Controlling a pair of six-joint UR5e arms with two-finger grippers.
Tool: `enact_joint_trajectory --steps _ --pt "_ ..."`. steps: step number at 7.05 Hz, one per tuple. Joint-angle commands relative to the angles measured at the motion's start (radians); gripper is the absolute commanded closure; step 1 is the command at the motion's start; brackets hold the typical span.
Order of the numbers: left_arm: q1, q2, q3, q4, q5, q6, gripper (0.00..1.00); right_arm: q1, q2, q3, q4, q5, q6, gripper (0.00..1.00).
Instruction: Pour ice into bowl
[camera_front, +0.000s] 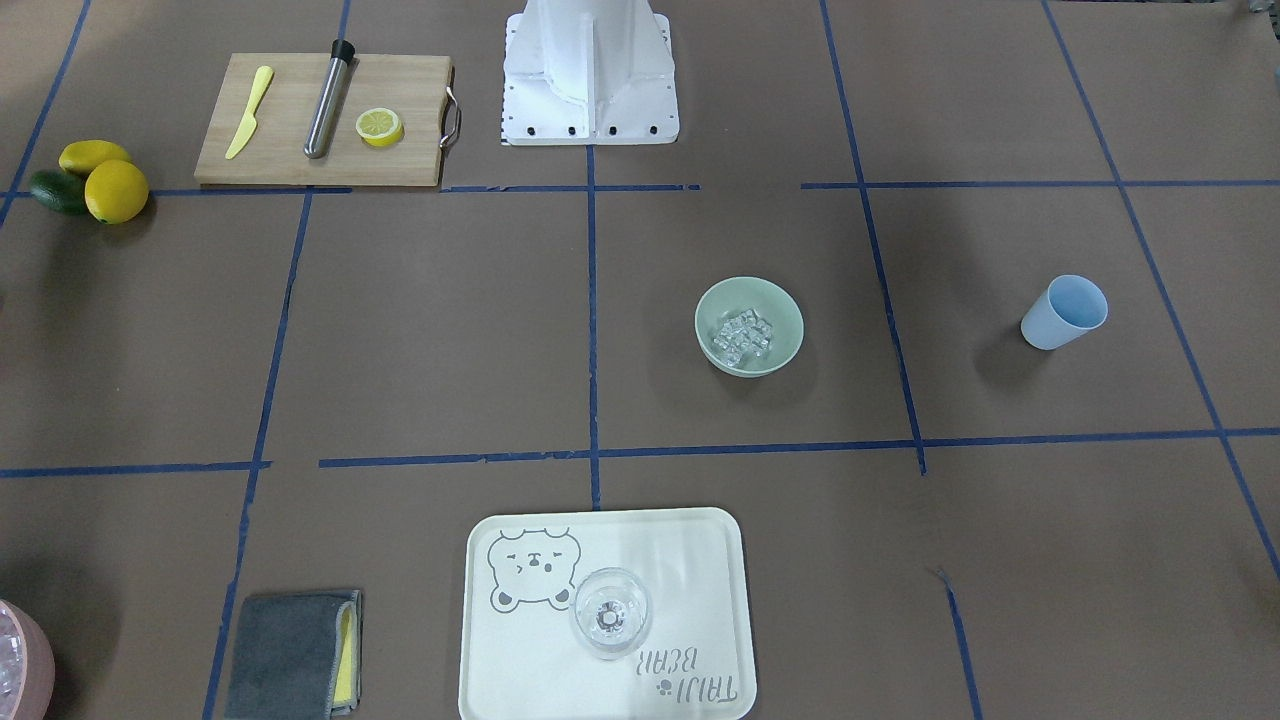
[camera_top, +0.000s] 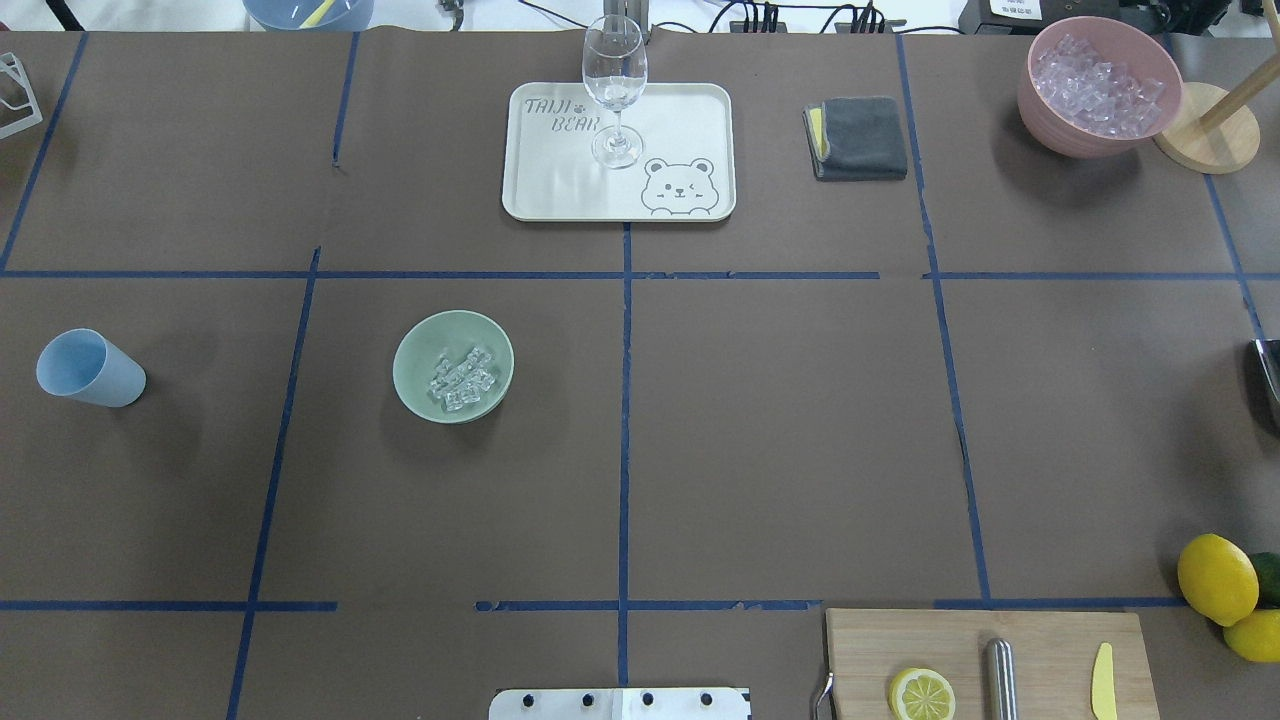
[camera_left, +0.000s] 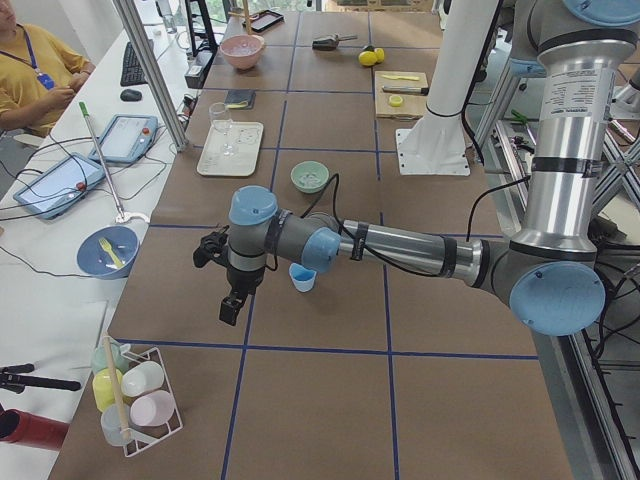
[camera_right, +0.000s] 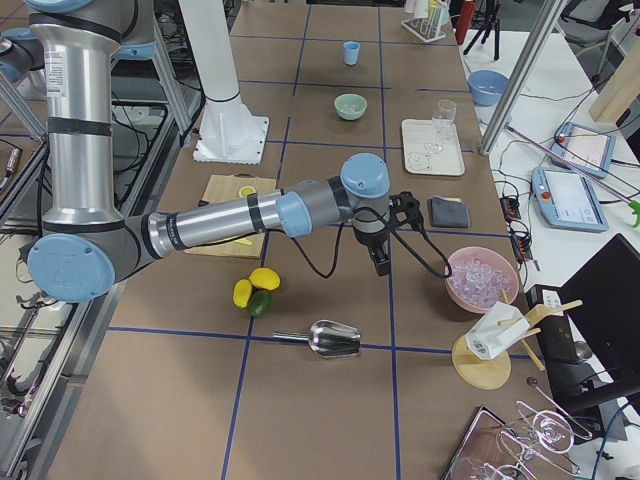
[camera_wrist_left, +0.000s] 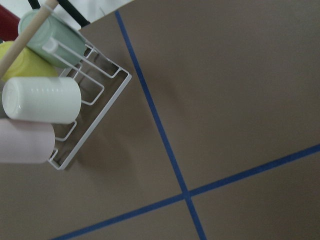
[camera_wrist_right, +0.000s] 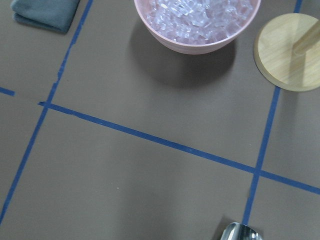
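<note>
The left gripper (camera_left: 231, 310) hangs above the table and points down. Its fingers are wide open. Just beside it, toward the robot, is the blue cup (camera_left: 302, 277). On its other side, near the table's end, stands a wire rack (camera_left: 140, 400) with cups lying in it. The green bowl (camera_left: 310, 176) is farther along the table from this gripper, past the cup, and the ice (camera_top: 462, 378) lies inside it as a small heap of clear cubes. Beyond the bowl is a pale tray (camera_left: 230, 150) with a wine glass (camera_left: 219, 122) standing on it

The right gripper (camera_right: 381, 264) also points down over the table, and its fingers are wide open too. Near it is a pink bowl (camera_right: 483, 279) full of clear cubes, with a gray cloth (camera_right: 448, 211) close by. A metal scoop (camera_right: 335, 340) lies near it toward the table's end, and lemons (camera_right: 258, 285) lie on its robot side. The green bowl is well apart from this gripper
</note>
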Motion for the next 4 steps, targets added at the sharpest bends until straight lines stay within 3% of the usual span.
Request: enact_joint_trajectory --steps 1,4 --pt "-0.088 0.017 -0.012 0.169 -0.165 0.024 0.0 -0.128 0.09 0.077 -0.007 0.003 0.228 0.0" --pt "-0.103 0.022 -0.02 0.144 -0.165 0.013 0.0 -0.411 0.287 0.099 -0.013 -0.067 0.591 0.0"
